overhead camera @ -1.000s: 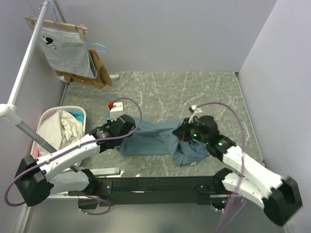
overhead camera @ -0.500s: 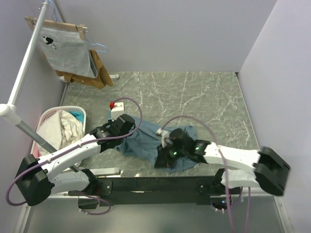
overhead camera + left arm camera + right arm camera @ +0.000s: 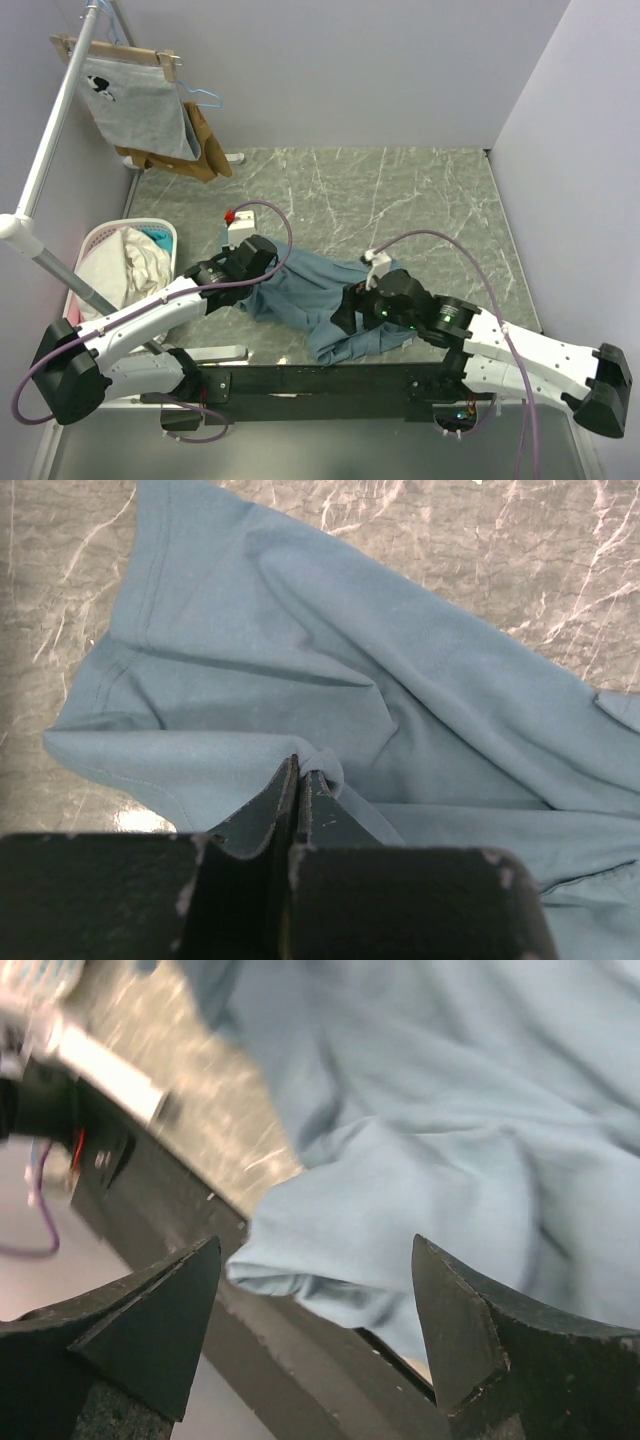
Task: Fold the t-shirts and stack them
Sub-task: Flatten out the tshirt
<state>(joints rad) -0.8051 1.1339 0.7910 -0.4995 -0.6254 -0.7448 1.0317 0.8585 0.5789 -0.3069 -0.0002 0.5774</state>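
Note:
A dusty teal-blue t-shirt lies crumpled near the table's front, its right part folded over towards the front edge. My left gripper sits at the shirt's left end. In the left wrist view its jaws are shut on a small pinched fold of the t-shirt. My right gripper hovers low over the shirt's near folded edge. In the right wrist view it is wide open with nothing gripped, and the t-shirt lies beneath, its edge reaching the table's front.
A white laundry basket with pale clothes stands at the left. A grey printed shirt and a brown garment hang on a rail at back left. The white box with a red plug is the camera on my left gripper. A black bar runs along the front edge.
My right gripper carried the shirt's right side leftwards over the rest, then opened and let it go, backing off slightly right. The left gripper kept its hold and stayed put.

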